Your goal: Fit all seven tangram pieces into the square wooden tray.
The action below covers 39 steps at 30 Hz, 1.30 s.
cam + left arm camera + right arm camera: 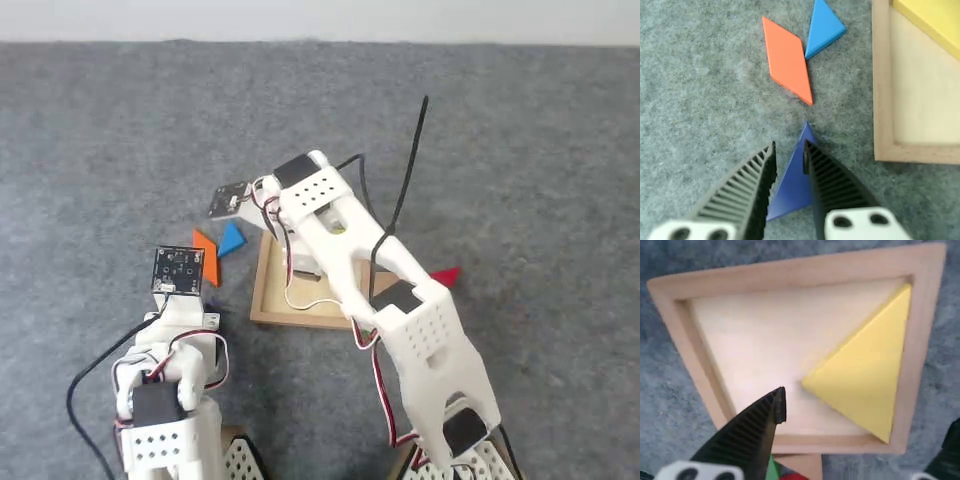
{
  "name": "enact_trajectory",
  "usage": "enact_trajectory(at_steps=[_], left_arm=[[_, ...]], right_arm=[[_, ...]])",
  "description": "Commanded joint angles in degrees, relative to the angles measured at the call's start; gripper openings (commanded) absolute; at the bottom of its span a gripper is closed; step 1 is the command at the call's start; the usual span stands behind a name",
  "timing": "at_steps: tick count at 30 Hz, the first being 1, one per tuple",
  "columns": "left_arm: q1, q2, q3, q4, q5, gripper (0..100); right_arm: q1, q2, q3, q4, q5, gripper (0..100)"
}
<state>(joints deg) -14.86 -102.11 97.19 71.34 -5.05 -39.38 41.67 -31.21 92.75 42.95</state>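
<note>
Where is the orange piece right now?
In the high view, the orange piece lies on the grey carpet just left of the wooden tray, right against the light blue triangle.

Text: none legible | Numbers: none | Labels, signs: none readable; wooden tray point(790, 270), yellow triangle point(865, 375) and orange parallelogram point(786, 59) are plain-faced.

Large triangle point(867, 375) lies in a tray point(790, 267) corner. Left of tray: parallelogram point(787, 59) touching small triangle point(824, 27); third triangle point(795, 185) under left gripper point(789, 147). Fourth triangle point(446, 276) right of tray.
</note>
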Motion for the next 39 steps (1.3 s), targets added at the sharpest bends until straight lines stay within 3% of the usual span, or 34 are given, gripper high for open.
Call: enact_trajectory(at_steps=[1, 7, 14, 22, 26, 28, 33, 39], left_arm=[[0.1, -0.8, -0.7, 0.2, -0.3, 9], [0.1, -0.8, -0.7, 0.2, -0.3, 9], [0.1, -0.8, -0.7, 0.2, -0.3, 9], [0.1, -0.8, -0.7, 0.2, -0.3, 9], [0.1, -0.8, -0.7, 0.2, -0.3, 9], [0.1, -0.8, -0.7, 0.2, -0.3, 9], [0.1, -0.8, -0.7, 0.2, -0.3, 9], [0.1, -0.8, -0.7, 0.2, -0.3, 9]], right_arm=[[3.1, -11.5, -2.7, 3.2, -2.1, 46.1], [10.9, -20.7, -0.9, 9.8, -6.5, 46.0], [20.9, -35.6, 24.5, 1.3, -19.1, 46.0], [26.9, -46.7, 58.5, -28.1, -39.6, 46.1], [25.6, -46.6, 62.2, -30.2, -60.7, 46.1], [25.2, -46.1, 62.3, -30.1, -67.1, 46.1], [25.5, -42.1, 62.2, -34.9, -73.3, 46.1], [23.4, -38.9, 61.6, -36.3, -74.5, 46.1]])
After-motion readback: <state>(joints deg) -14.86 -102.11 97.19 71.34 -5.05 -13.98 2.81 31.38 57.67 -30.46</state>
